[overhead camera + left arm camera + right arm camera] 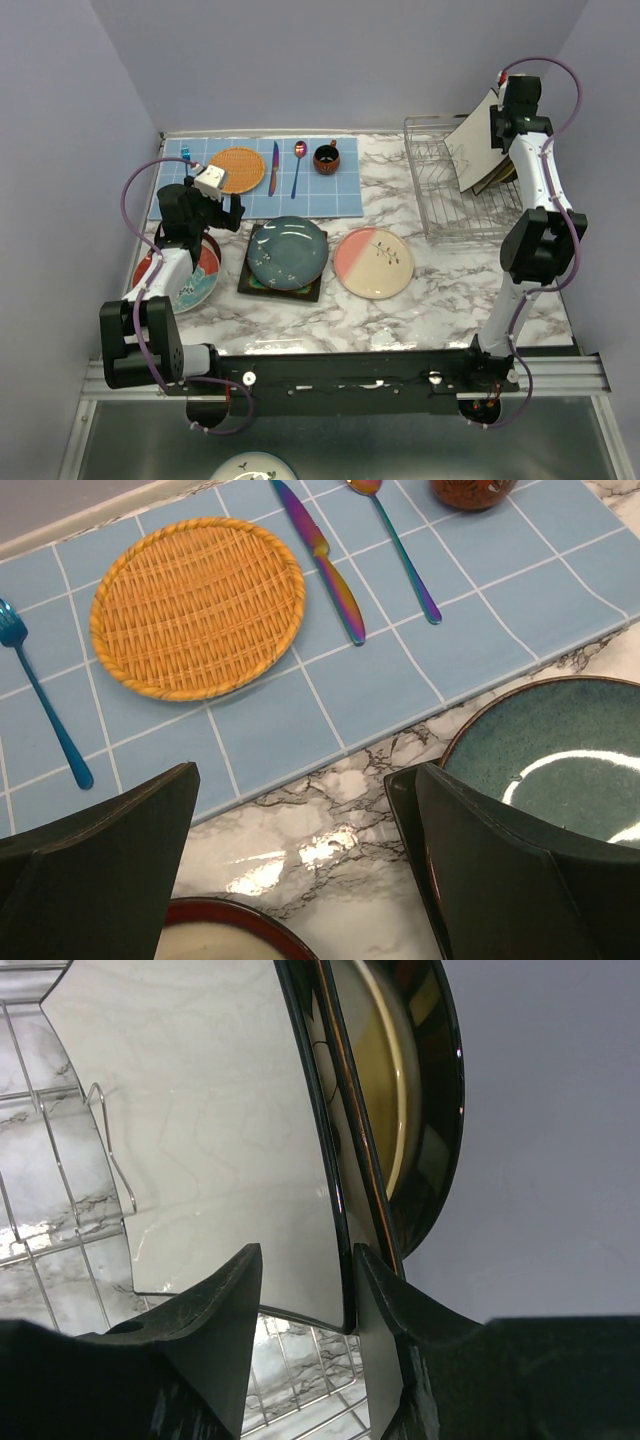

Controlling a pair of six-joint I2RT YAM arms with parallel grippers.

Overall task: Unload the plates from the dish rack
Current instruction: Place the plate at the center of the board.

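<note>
The dish rack (440, 205) stands at the back right. A cream square plate (470, 150) leans in it, with darker plates (505, 172) behind. My right gripper (497, 122) sits astride its upper corner. In the right wrist view the jaws (305, 1285) are half closed around that plate (210, 1130): its dark rim lies against the right finger (385, 1305), and cream face shows beside the left one. A dark plate with a yellow inside (425, 1090) is behind. My left gripper (207, 203) hangs wide open and empty (305, 860) over the marble.
On the table lie a red-rimmed plate (180, 278), a teal plate (287, 250) on a dark square plate (305, 292), and a pink-and-cream plate (373, 262). The blue mat (345, 195) holds an orange woven mat (238, 170), fork, knife (273, 168), spoon (298, 165) and dark-red cup (326, 158).
</note>
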